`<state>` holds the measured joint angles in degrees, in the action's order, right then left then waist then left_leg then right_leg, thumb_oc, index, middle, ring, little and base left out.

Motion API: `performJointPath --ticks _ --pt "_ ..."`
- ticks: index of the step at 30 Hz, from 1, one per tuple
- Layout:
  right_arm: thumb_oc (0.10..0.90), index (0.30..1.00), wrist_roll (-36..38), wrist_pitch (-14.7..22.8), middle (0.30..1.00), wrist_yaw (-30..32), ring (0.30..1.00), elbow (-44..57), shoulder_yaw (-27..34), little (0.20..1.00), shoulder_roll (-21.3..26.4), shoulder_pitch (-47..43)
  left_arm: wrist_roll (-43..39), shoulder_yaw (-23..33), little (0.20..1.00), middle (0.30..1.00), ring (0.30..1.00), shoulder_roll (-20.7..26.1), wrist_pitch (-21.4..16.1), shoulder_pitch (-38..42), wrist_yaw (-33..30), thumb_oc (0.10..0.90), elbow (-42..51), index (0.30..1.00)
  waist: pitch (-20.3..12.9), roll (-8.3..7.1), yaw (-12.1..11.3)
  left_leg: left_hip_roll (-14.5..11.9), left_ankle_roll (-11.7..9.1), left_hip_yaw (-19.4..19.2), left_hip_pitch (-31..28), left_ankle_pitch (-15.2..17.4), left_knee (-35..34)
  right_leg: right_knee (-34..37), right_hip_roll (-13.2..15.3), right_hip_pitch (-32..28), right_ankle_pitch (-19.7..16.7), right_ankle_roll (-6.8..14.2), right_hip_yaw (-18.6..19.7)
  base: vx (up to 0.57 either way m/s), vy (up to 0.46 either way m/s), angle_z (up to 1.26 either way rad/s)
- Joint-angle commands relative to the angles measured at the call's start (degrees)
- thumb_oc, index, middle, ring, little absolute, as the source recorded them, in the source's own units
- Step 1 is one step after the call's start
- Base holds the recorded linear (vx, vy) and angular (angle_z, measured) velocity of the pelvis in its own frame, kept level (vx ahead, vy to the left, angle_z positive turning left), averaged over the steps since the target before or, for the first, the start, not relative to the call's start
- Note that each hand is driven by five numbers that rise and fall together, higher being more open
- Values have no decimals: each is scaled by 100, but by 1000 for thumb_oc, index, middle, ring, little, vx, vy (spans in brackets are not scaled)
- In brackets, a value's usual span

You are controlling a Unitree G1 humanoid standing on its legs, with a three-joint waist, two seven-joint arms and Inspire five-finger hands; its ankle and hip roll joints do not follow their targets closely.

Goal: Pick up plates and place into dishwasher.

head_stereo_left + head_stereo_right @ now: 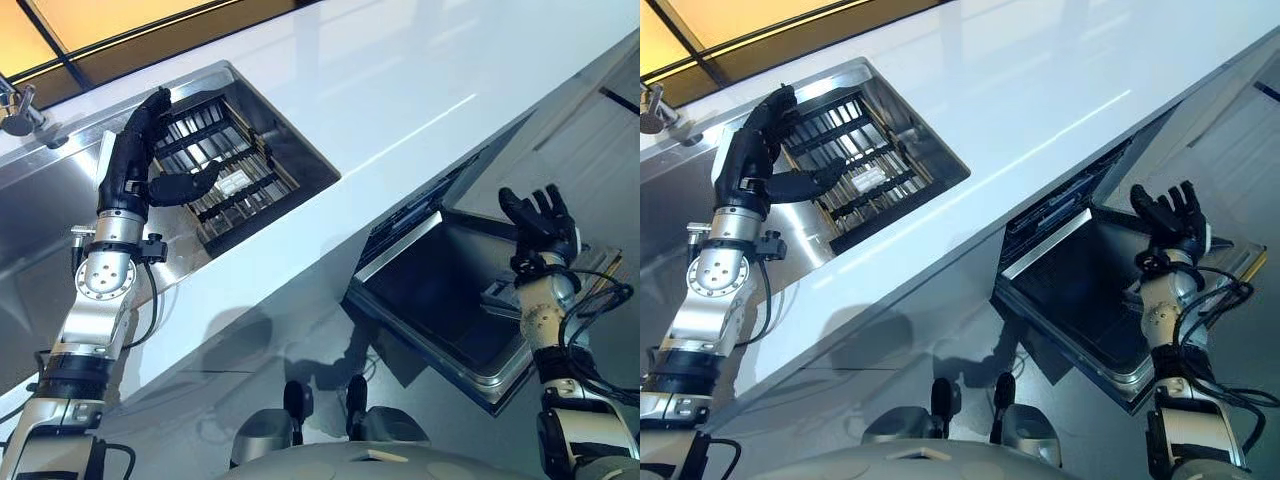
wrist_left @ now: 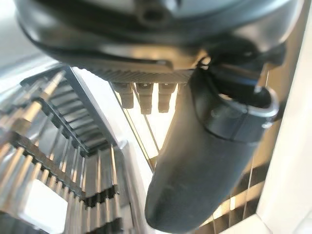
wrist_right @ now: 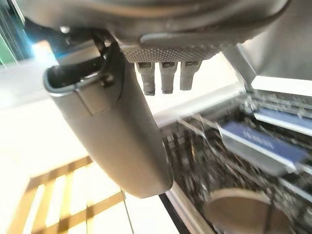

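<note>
My left hand (image 1: 135, 150) reaches over the black dish rack (image 1: 235, 165) in the steel sink (image 1: 40, 200), fingers straight, thumb (image 2: 195, 161) held out, nothing in it. A pale flat piece (image 1: 237, 186) lies among the rack's tines just past the thumb; whether it is a plate I cannot tell. My right hand (image 1: 540, 225) hovers open, fingers spread, above the far edge of the lowered dishwasher door (image 1: 440, 300). The right wrist view looks into the dishwasher's dark rack (image 3: 214, 161), where a round tan dish (image 3: 239, 212) sits.
A long white counter (image 1: 400, 90) runs between the sink and the dishwasher. A tap (image 1: 18, 108) stands at the sink's far left. The dishwasher's rack (image 1: 1060, 215) sits under the counter edge. Grey floor (image 1: 300, 340) lies below the counter.
</note>
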<state>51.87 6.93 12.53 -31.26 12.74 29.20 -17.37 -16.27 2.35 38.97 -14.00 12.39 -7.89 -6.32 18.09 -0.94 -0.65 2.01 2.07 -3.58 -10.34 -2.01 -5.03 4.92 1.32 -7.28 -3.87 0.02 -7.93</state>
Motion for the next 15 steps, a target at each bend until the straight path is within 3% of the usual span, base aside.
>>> performJointPath --ticks 1,8,15 --pt "800 900 71 604 900 113 900 -12 300 900 868 55 -135 222 900 900 900 458 -768 530 -152 800 -88 900 -1029 89 108 249 116 -207 177 949 528 -1172 -88 225 1205 356 -47 10 -26 -11" --pt "800 900 -225 780 900 668 900 -180 688 900 862 479 -383 356 900 900 900 484 -860 443 -20 800 -119 900 -1140 114 221 225 71 -259 162 894 416 -987 -160 203 1144 336 21 16 -16 -12" --pt "800 900 -902 664 900 1314 900 -621 997 900 559 1046 -872 381 900 900 900 387 -854 511 -1 800 -54 900 -1127 241 442 171 97 -255 118 769 160 -1483 -190 448 1219 403 155 1 -2 -6"
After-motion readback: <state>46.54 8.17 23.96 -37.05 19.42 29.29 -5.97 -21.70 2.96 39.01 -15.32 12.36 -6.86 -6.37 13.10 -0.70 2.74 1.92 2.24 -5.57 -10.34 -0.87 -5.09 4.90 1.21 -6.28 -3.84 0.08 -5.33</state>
